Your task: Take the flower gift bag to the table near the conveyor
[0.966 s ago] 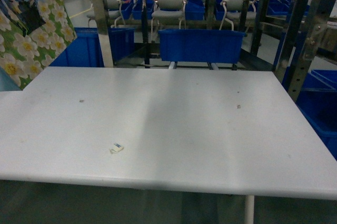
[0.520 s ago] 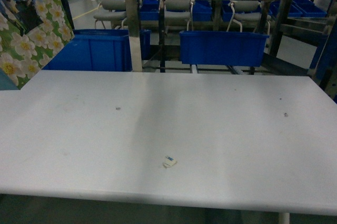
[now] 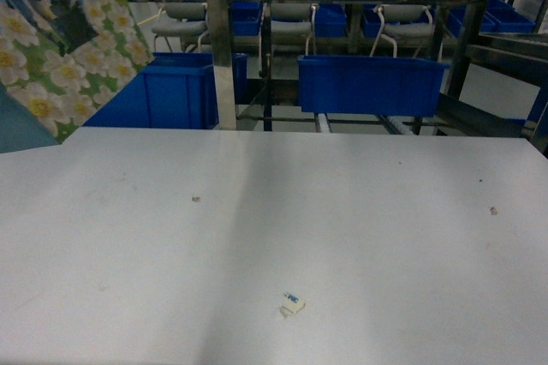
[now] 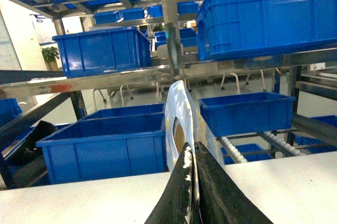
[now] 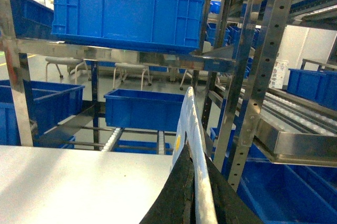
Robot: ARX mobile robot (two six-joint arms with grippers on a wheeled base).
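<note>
- One small paper flower gift bag [image 3: 60, 48] fills the head view's upper left corner: a sky-blue top with a dark figure motif, white-and-yellow daisies on green lower down, and a pale blue side panel showing at its lower left edge.
- It hangs above the left rear corner of the large matte white-grey table [image 3: 360, 236], tilted, not resting on the surface.
- In the left wrist view the bag appears edge-on as a thin white sheet with its die-cut handle hole [image 4: 179, 135], pinched between the black fingers of the left gripper [image 4: 194, 174], which are pressed together on it.
- The right gripper [image 5: 196, 192] likewise clamps a thin white edge of paper [image 5: 190, 124] between closed black fingers.
- A small white scrap with a blue mark [image 3: 292, 302] lies on the tabletop near the front, with a few tiny specks further back.
- Beyond the table stand blue plastic bins [image 3: 370, 84] on stainless steel shelving, with rows of white conveyor rollers [image 5: 295, 109] between rails at the right.
</note>
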